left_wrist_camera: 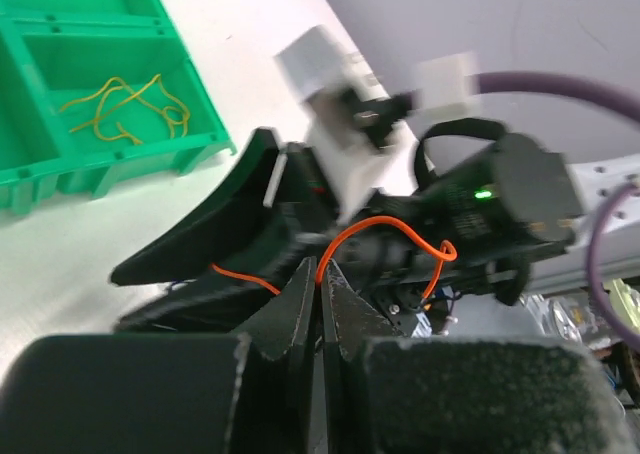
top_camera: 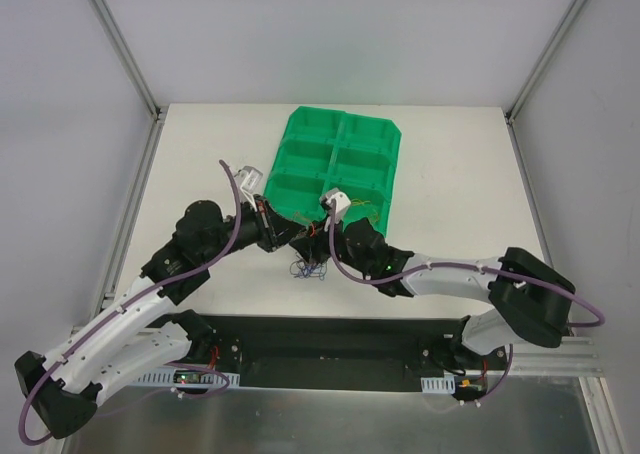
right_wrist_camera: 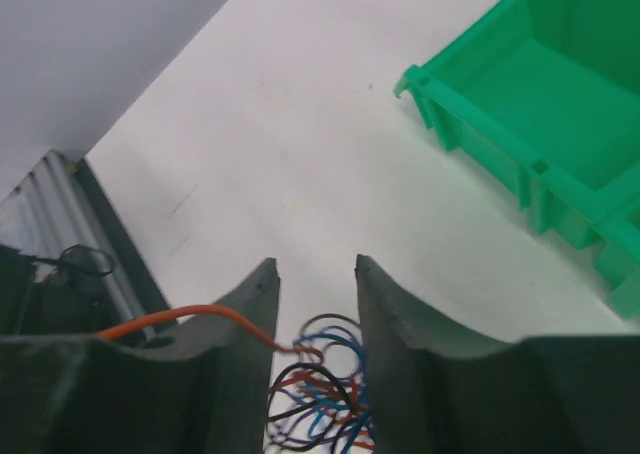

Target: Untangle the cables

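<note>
A tangle of blue, black, red and purple cables (top_camera: 310,270) hangs from my right gripper above the white table in front of the green tray. My left gripper (left_wrist_camera: 322,274) is shut on an orange cable (left_wrist_camera: 385,226), which arches up from its tips towards the right arm. In the top view my left gripper (top_camera: 288,238) sits just left of my right gripper (top_camera: 318,242), both over the tangle. My right gripper (right_wrist_camera: 315,266) is closed, with the tangle (right_wrist_camera: 320,394) held between its fingers. The orange cable (right_wrist_camera: 190,316) runs out of the tangle to the left across the left finger.
A green compartment tray (top_camera: 300,134) stands behind the grippers, and its corner shows in the right wrist view (right_wrist_camera: 470,114). One near compartment holds a yellow cable (left_wrist_camera: 125,109). The black rail of the arm bases runs along the table's near edge (top_camera: 330,339).
</note>
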Controlling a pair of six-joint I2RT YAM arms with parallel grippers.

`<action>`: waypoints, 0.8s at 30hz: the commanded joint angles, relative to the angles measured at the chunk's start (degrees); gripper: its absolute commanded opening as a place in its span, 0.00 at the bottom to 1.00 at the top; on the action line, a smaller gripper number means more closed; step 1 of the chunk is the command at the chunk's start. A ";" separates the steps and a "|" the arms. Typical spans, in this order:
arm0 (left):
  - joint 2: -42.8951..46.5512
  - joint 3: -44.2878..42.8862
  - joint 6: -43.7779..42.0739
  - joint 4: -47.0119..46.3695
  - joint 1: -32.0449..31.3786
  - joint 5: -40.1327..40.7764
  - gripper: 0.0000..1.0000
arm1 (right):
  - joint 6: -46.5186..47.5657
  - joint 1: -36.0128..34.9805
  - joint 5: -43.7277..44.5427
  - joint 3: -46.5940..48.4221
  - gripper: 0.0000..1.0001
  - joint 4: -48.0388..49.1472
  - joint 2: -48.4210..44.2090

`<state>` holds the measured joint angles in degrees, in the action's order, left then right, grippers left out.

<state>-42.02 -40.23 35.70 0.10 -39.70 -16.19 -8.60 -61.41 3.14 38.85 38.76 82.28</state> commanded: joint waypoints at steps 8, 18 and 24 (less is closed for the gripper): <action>1.68 -16.18 -8.97 -3.89 -0.11 -2.20 0.00 | -6.08 0.15 10.04 -4.04 0.33 4.83 9.39; 0.27 -33.32 -21.02 1.48 -0.11 7.39 0.00 | -8.80 4.45 11.02 -8.09 0.32 4.39 12.20; -2.53 -44.22 -23.66 2.10 -0.11 9.51 0.00 | -10.03 4.45 9.26 -9.14 0.29 7.28 15.54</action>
<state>-43.33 -76.49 16.03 5.45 -39.70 -9.37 -16.53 -56.93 13.02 31.27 43.38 95.53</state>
